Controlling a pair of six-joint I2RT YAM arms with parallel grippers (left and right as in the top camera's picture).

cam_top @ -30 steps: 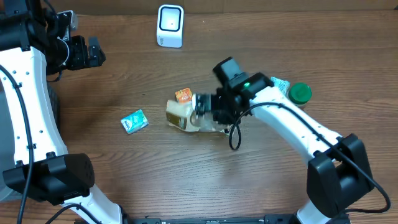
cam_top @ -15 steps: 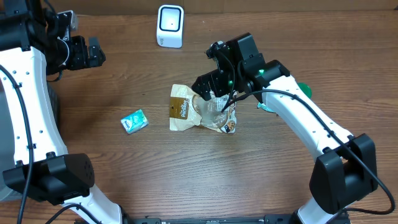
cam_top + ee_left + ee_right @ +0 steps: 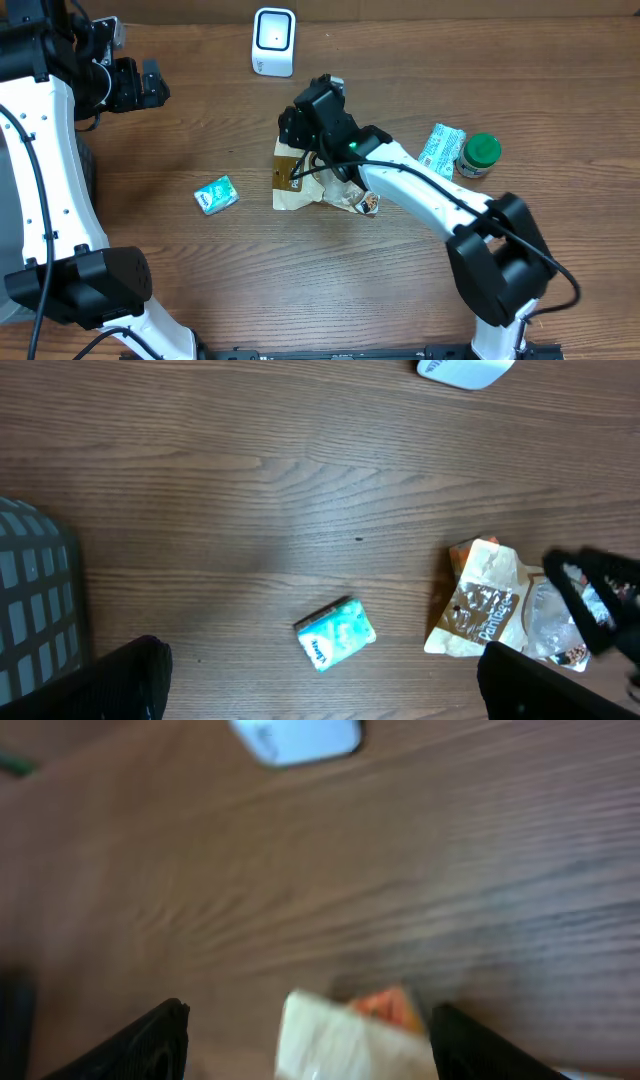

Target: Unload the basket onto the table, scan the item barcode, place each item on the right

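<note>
Table surface (image 3: 200, 280): wood-grain, carrying six loose articles. One white barcode scanner (image 3: 274, 40) stands at the far edge. One crumpled brown-and-cream snack bag (image 3: 295, 182) lies flat near the centre, well apart from the scanner, with open table between them. The right gripper (image 3: 296, 132) hangs directly over the bag's far end, so its arm hides part of the bag from overhead. In the blurred right wrist view, its two fingers (image 3: 150, 1040) stand well apart, and only the bag's corner and a small orange packet beside it show low between them. Nothing is clamped. One small teal packet (image 3: 216, 194) lies apart to the bag's left. One green-and-white packet (image 3: 440, 148) lies on the other side, touching or just beside one green-lidded jar (image 3: 480, 152). That makes three packets, one jar, one bag and one scanner. The left gripper (image 3: 152, 84) is held off at the far left corner, jaws spread fully and empty. Its wrist view also takes in a grey gridded object (image 3: 35, 600) at the table's edge.
</note>
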